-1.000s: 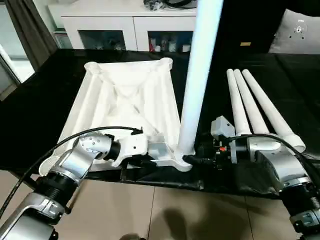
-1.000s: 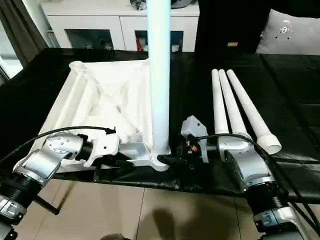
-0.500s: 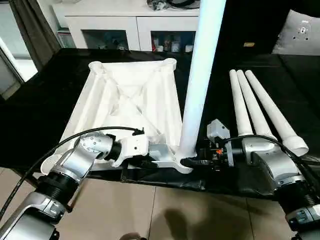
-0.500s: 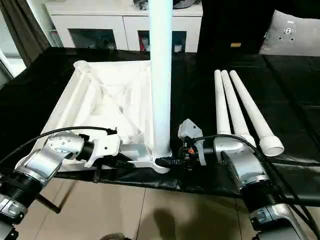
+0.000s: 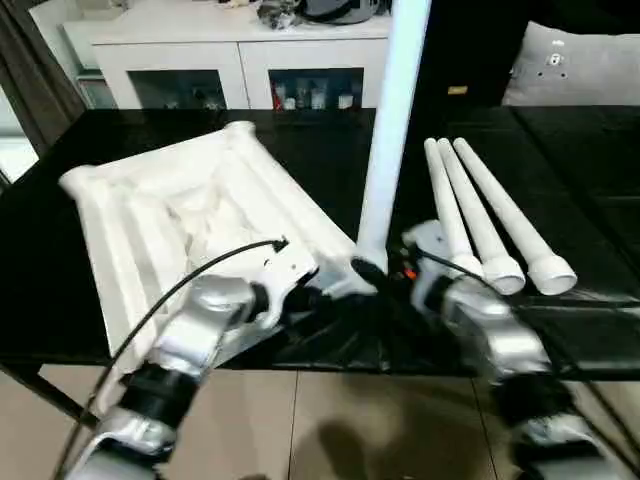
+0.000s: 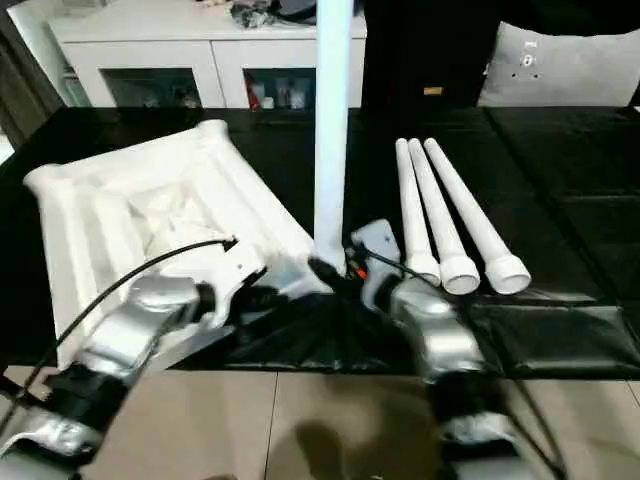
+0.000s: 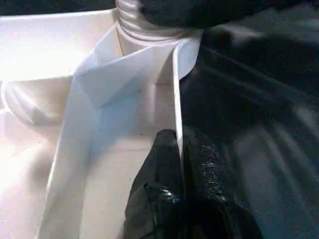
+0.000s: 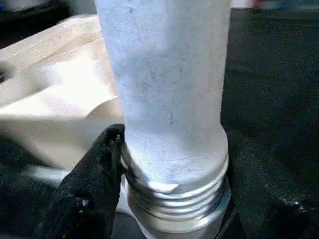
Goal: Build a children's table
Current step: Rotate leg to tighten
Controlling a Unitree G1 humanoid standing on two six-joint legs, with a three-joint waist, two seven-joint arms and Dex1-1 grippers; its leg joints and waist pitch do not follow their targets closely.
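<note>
Two glass-doored compartments of a white cabinet run along the top left behind the upturned table top, which lies centre-left on the black surface, while the left gripper pinches its thin side wall. At centre an upright leg, cut off by the top edge, stands in the near corner socket with the right gripper clasping its threaded base; three spare legs lie right. Since earlier the table top has swung round, its far end now pointing upper left.
</note>
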